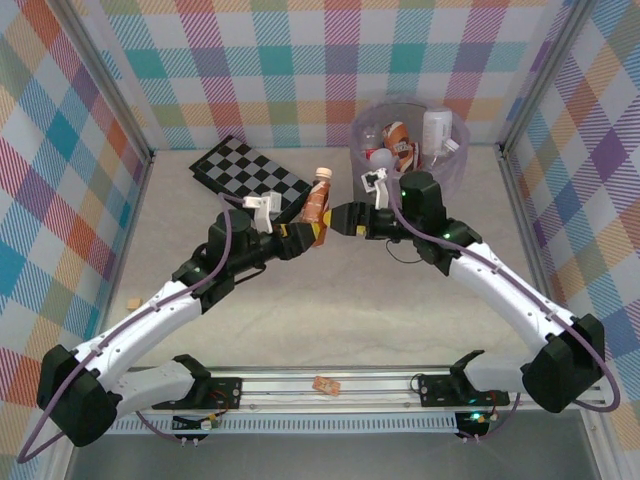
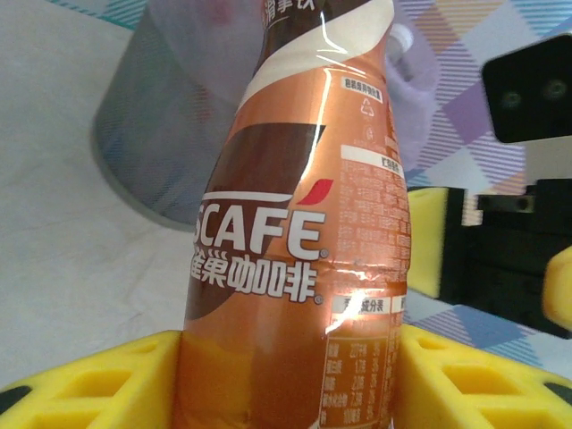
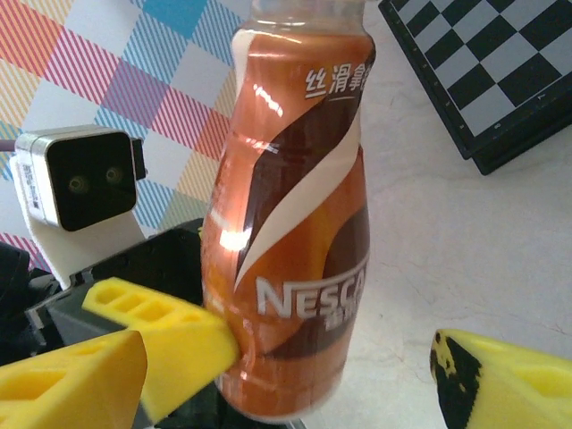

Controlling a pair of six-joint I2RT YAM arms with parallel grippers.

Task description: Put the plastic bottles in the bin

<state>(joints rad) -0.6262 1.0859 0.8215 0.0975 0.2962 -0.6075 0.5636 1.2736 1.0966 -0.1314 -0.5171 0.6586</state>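
Observation:
An orange-brown Nescafe bottle (image 1: 318,203) stands upright above the table's middle, and my left gripper (image 1: 308,232) is shut on its lower body. In the left wrist view the bottle (image 2: 304,232) rises between the yellow fingers (image 2: 107,380) of that gripper (image 2: 290,366). My right gripper (image 1: 340,220) is open and close beside the bottle on its right. The right wrist view shows the bottle (image 3: 295,223) between that gripper's (image 3: 286,393) spread fingers, with a gap on the right. The pale-purple bin (image 1: 455,172) at the back right holds several bottles (image 1: 398,140).
A black-and-white checkerboard (image 1: 250,170) lies at the back left, just behind the held bottle. A small orange-tan cube (image 1: 326,385) sits on the front rail and another (image 1: 132,302) near the left wall. Checked walls enclose the table.

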